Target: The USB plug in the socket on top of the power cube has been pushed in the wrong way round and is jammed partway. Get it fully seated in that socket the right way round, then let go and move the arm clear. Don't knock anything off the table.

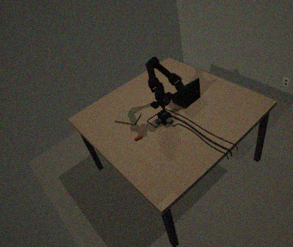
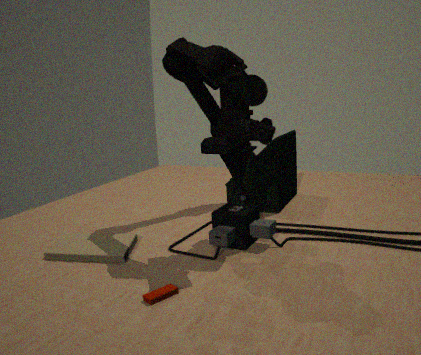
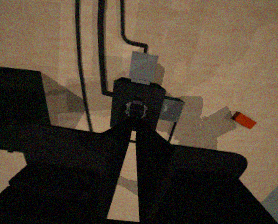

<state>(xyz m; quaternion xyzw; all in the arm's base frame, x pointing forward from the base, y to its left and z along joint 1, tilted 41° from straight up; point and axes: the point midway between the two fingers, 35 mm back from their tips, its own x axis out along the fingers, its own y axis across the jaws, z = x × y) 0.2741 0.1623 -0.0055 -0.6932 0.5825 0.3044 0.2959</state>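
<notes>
Wrist view: the gripper is empty, directly above the power cube. An orange block lies at 3 o'clock on the table.

In the wrist view the USB plug is hard to make out; only a small pale ring shows beyond the fingertips, too dim to tell which way round it sits. The arm's dark body fills the frame from 3 through 6 to 9 o'clock, hiding the worktop there. The cables run off the edge at 12 o'clock. From the top view the power cube is too small to read.
</notes>
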